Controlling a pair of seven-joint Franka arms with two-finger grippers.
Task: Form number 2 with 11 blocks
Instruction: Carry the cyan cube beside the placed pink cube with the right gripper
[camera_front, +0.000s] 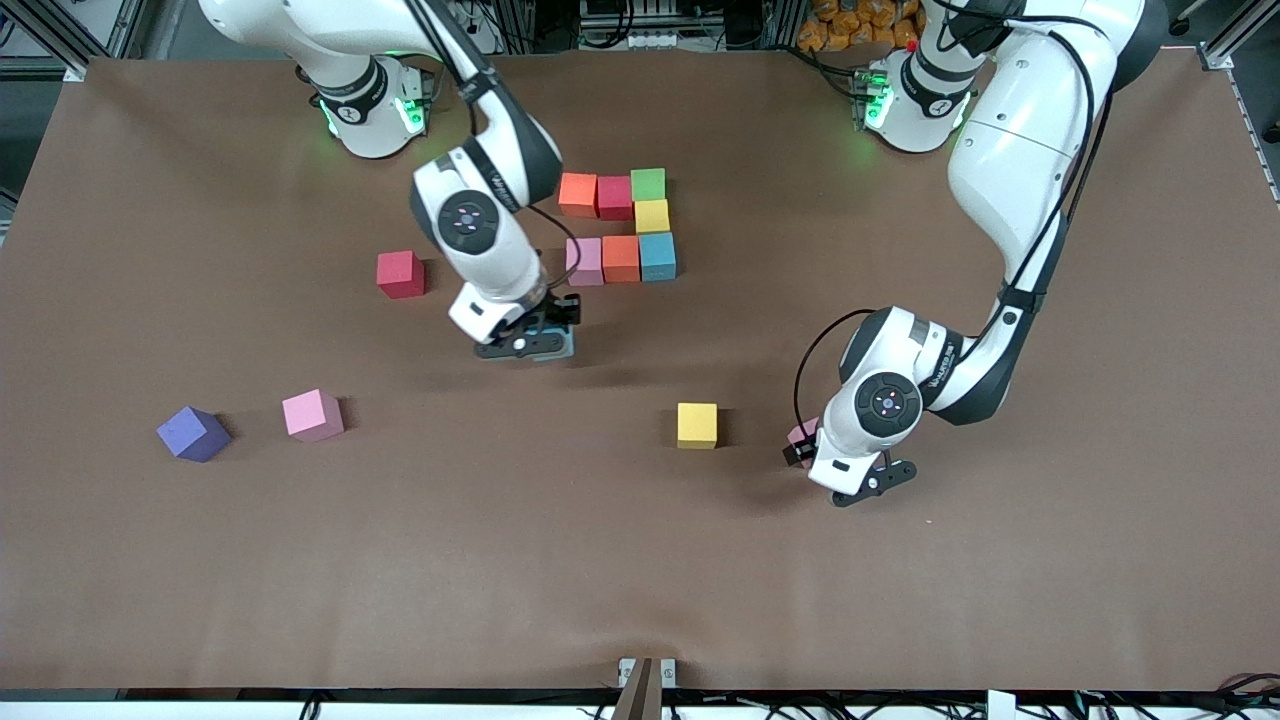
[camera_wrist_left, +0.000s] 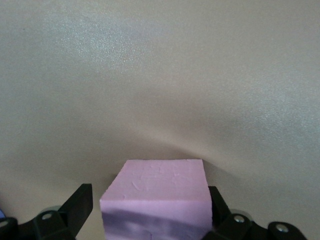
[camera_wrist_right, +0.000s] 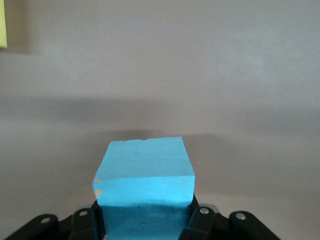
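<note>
Right pincer: shut tight on a small matte light blue cube, one finger on each side. Over bare brown table.

Close by this pincer, toward the robots' bases: the started number 2, seven cubes touching.
- Top row: an orange cube, a deep red cube and a green cube.
- Under the green one: a yellow cube.
- Next row: a second light blue cube, a second orange cube and a pale pink cube. Pale pink one closest to the pincer.

Beside the right pincer, toward the right arm's end of the table: a loose red cube.

Left pincer: wide open, down low, one finger on each side of a small matte pink cube on the table. Not squeezing it, with a gap on one side.

Just beside the left pincer, toward the right arm's end: a loose yellow cube.

Well apart from both pincers, at the right arm's end: a loose pink cube and, near it, a purple cube.
</note>
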